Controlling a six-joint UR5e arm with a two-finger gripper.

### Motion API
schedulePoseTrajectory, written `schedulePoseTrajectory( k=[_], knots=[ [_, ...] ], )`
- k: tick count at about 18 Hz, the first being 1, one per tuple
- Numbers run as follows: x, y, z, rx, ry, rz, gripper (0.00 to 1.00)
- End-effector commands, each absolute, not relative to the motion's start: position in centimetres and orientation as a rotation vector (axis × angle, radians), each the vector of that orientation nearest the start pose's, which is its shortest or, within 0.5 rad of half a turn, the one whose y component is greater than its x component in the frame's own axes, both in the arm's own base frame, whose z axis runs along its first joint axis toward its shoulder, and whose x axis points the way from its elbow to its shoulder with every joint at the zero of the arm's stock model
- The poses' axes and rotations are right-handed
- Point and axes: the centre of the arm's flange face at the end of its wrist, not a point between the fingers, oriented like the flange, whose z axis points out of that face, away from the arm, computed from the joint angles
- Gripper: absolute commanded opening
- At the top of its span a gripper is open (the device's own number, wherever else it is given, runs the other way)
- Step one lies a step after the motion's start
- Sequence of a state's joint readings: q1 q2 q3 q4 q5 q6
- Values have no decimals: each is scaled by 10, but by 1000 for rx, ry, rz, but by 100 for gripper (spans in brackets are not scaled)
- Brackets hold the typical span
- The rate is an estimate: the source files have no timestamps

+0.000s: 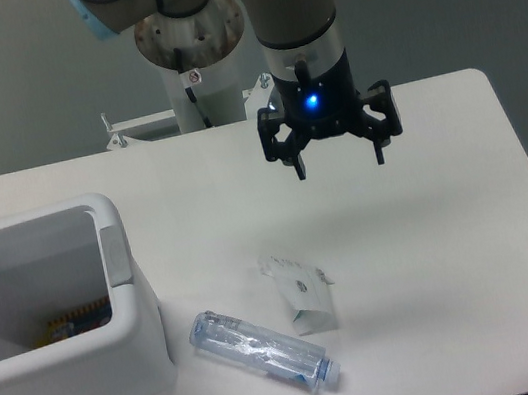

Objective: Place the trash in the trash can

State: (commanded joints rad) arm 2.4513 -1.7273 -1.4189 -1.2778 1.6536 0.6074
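End effector [338,159] hung open and empty at upper centre, pre-grasp; next move likely descent onto carton [300,293] or bottle [260,351] lower centre.

just 1 fixed cam here, mounted high across the table [452,227] from the arm's base [189,38], looking down and back toward it. medium distance, most of the tabletop fits, the near and left edges get cropped.

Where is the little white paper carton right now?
The white carton lies on the table, front middle of the camera view, just above the clear bottle and right of the trash can.
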Motion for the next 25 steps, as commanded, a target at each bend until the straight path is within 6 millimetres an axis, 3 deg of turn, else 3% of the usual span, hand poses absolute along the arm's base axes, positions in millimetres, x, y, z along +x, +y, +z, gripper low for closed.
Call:
schedulePoseTrajectory(
  k=[12,17,20,25],
  knots=[
    [-368,469,513,-2924,-429,371,100],
    [-371,478,502,-2912,-429,371,100],
    [-374,481,480,-2899,-494,365,100],
    [-363,497,434,-2864,-731,297,100]
  ],
)
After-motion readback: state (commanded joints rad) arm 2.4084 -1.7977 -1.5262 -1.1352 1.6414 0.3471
